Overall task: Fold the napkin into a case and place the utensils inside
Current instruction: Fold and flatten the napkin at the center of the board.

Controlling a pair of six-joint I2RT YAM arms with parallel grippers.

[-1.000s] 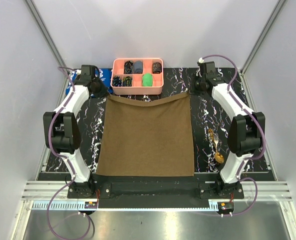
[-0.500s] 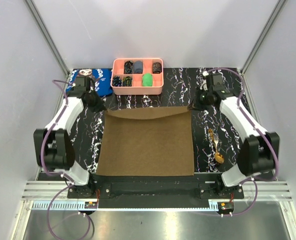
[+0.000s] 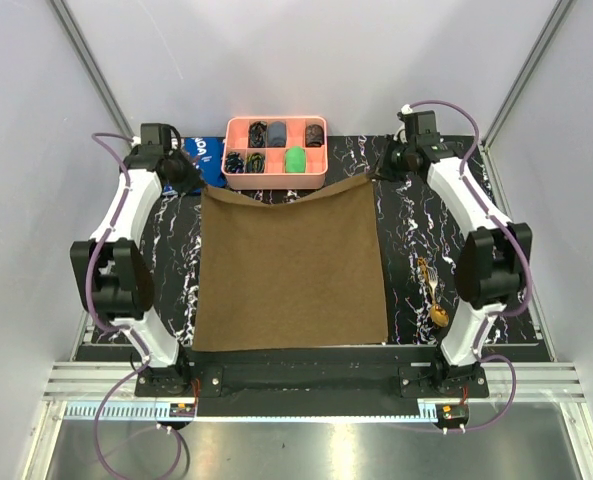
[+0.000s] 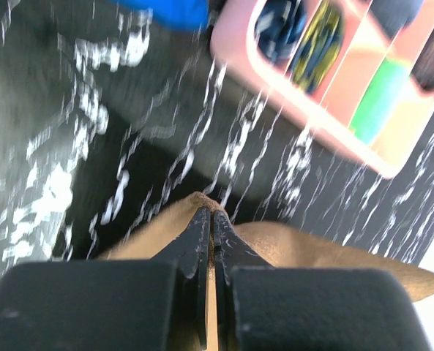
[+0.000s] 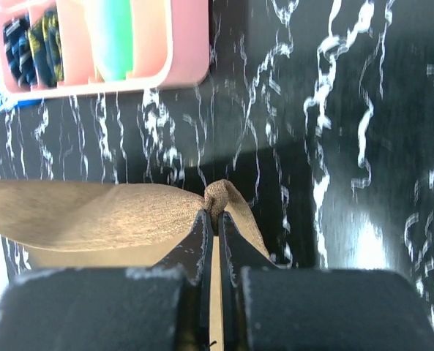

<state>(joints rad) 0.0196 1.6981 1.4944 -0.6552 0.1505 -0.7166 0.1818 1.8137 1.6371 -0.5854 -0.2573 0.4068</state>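
Top external view: I see the napkin (image 3: 291, 265) spread open on the near side of the pink tray (image 3: 275, 184), with no fold made. The left gripper (image 4: 208, 219) is clamped on the napkin corner near the tray's left end, the right gripper (image 5: 215, 213) on the corner past its right end. The utensils (image 3: 434, 292) lie well right of and nearer than the tray, not inserted. All folding is left. I cannot tell whether the sagging far edge touches the tray. The left wrist view is blurred.

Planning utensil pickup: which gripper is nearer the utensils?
Right. The right gripper grips the napkin at its far right corner, beyond the utensils; the left gripper grips the far left corner.
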